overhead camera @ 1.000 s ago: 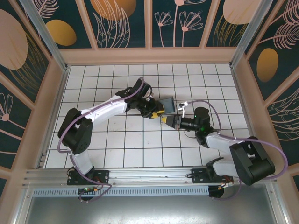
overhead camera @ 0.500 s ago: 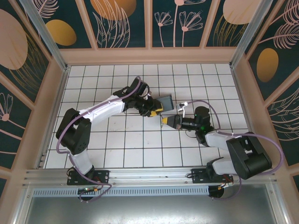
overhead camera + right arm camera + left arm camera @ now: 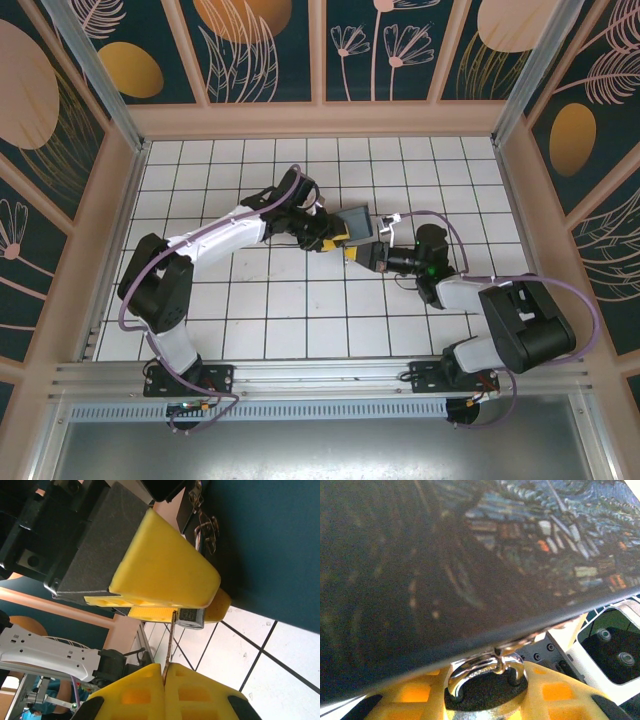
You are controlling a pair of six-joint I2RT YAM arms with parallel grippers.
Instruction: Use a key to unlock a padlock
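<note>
My left gripper (image 3: 487,700) is shut on the small dark padlock (image 3: 490,682). The padlock's silver shackle (image 3: 480,667) hangs from the hasp of the swirl-painted box (image 3: 445,555). My right gripper (image 3: 164,669) is shut on the thin grey key (image 3: 171,635), which points up at the padlock's (image 3: 192,617) underside. The key's tip sits at the edge of that face, and whether it is in the keyhole I cannot tell. From above, the left gripper (image 3: 338,238) and right gripper (image 3: 358,254) meet tip to tip beside the box (image 3: 358,220).
The tiled floor (image 3: 300,300) stretches toward the arm bases. Patterned walls (image 3: 320,60) enclose the back and sides. The left gripper's yellow finger (image 3: 165,575) hangs just above the key in the right wrist view.
The right gripper has barely moved. The left gripper and box have shifted only slightly.
</note>
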